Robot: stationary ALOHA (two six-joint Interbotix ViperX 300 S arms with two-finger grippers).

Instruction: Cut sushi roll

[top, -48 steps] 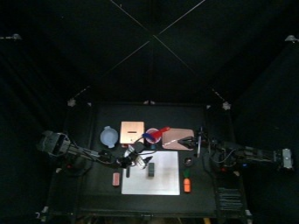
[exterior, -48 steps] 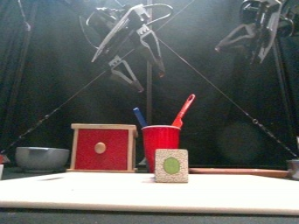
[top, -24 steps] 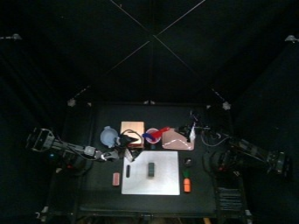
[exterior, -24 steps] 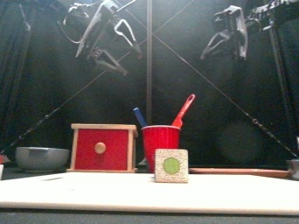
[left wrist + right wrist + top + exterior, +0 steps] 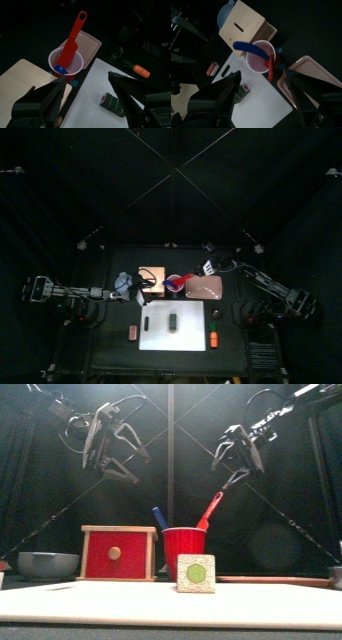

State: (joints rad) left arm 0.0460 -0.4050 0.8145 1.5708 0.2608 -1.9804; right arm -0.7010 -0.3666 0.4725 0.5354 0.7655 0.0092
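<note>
The sushi roll (image 5: 175, 318) is a small dark piece standing on the white board (image 5: 187, 333). From the front its pale end face with a green centre shows (image 5: 197, 573). It also appears as a dark block in the left wrist view (image 5: 112, 102) and the right wrist view (image 5: 243, 93). My left gripper (image 5: 114, 446) hangs open high above the table's left, over the wooden box area. High on the right my right gripper (image 5: 238, 454) is open too, above the table's back (image 5: 210, 265). Both hold nothing.
A red cup (image 5: 183, 544) behind the board holds a red tool (image 5: 211, 510) and a blue tool (image 5: 158, 517). Left of it stand a wooden box (image 5: 116, 552) and a grey bowl (image 5: 48, 564). A pink tray (image 5: 205, 288), an orange toy carrot and a reddish block (image 5: 132, 332) lie nearby.
The left gripper has drawn back from over the board toward the left. The right gripper has swung toward the table's back, come lower, and its jaws have opened.
</note>
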